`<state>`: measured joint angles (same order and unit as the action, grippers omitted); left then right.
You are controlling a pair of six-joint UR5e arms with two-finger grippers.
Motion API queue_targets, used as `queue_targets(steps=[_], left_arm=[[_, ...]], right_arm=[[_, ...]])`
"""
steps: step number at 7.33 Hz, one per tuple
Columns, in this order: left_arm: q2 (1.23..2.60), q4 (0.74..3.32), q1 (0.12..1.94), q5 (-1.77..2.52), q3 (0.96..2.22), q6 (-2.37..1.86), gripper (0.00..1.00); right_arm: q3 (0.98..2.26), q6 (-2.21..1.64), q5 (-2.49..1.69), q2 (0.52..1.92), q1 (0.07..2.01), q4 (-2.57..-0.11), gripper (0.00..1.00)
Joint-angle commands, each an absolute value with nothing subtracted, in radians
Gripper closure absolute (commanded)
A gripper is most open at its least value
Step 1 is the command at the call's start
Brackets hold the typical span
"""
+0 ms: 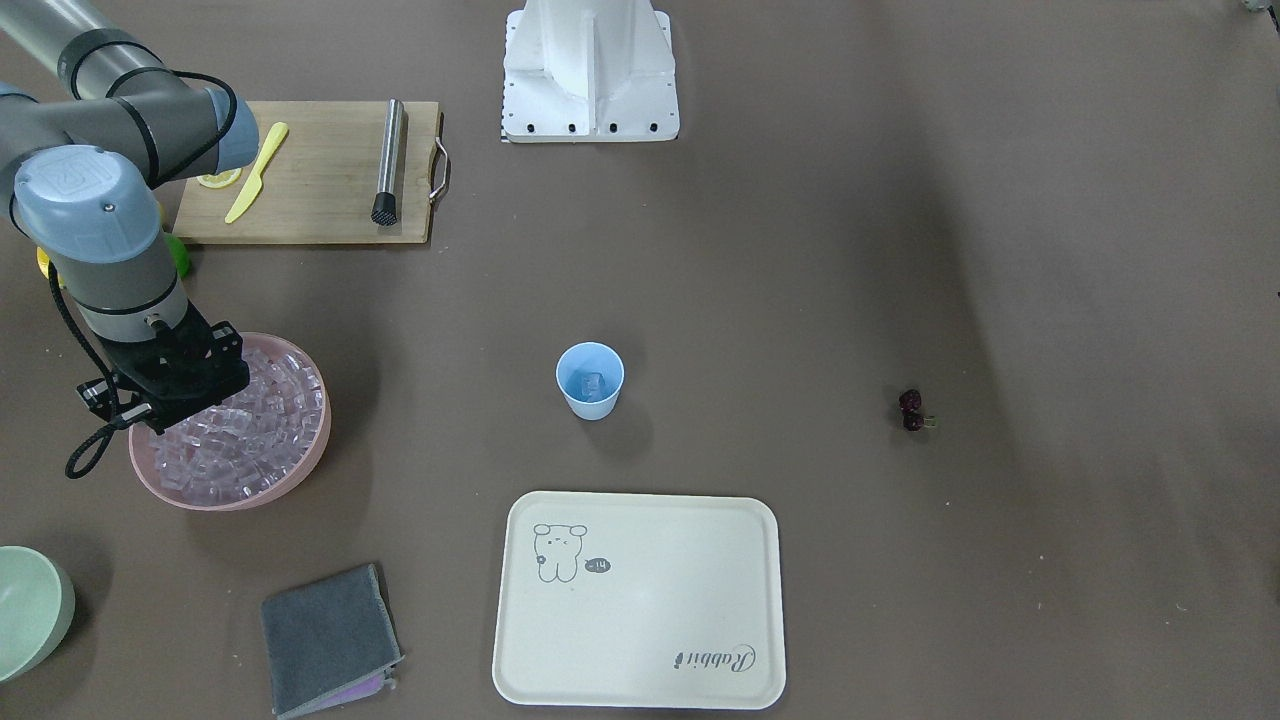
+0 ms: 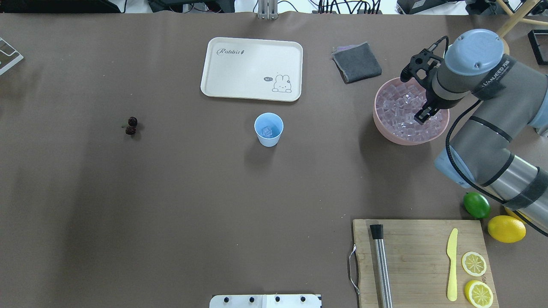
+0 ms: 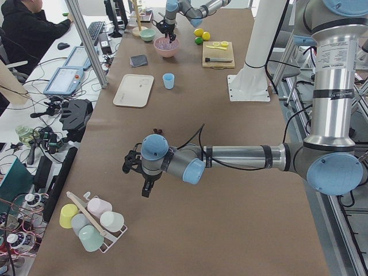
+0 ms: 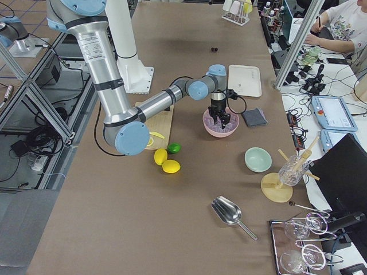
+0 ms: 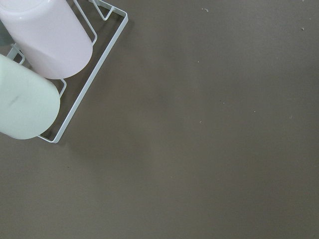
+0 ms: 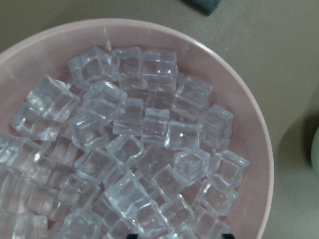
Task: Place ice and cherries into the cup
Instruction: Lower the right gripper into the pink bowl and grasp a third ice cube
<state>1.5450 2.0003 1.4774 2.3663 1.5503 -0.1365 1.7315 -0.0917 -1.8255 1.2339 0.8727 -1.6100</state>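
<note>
Your right gripper [image 2: 424, 114] hangs over the pink bowl [image 2: 377, 114] at the right of the overhead view. Its jaws are apart with nothing between them (only the two dark tips show at the bottom edge of the wrist view). The ice cubes [image 6: 144, 149] are heaped loosely in that bowl, and one more lies in the light blue cup [image 2: 269, 129] at the centre of the bench [image 2: 214, 192].

I judge the cubes to be hard, light and slick. Choose one on top of the heap, square the fingers to two flat opposite faces, and close firmly. A corner grip will likely squirt it out.

The cherries [image 2: 131, 125] lie on the bare bench at the left of the overhead view, well apart from the cup. They look tiny, round and probably soft, so they may roll. Pinch gently across one fruit or where the stems join. The cup looks light, so release from above its mouth without brushing the rim.

Your left gripper [image 3: 146, 187] hovers well above the bench in the left side view. I cannot tell whether it is open.
</note>
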Motion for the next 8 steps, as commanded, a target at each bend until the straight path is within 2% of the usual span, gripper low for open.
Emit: queue_targets(steps=[1, 8], left_arm=[[1.545, 2.000, 1.468, 2.365, 1.549, -0.137, 0.02], [1.536, 2.005, 1.468, 2.367, 1.554, -0.140, 0.02]], right_arm=[[1.747, -0.071, -1.781, 1.233, 0.861, -1.649, 0.36], [1.707, -0.069, -1.779, 1.220, 0.838, -1.640, 0.34]])
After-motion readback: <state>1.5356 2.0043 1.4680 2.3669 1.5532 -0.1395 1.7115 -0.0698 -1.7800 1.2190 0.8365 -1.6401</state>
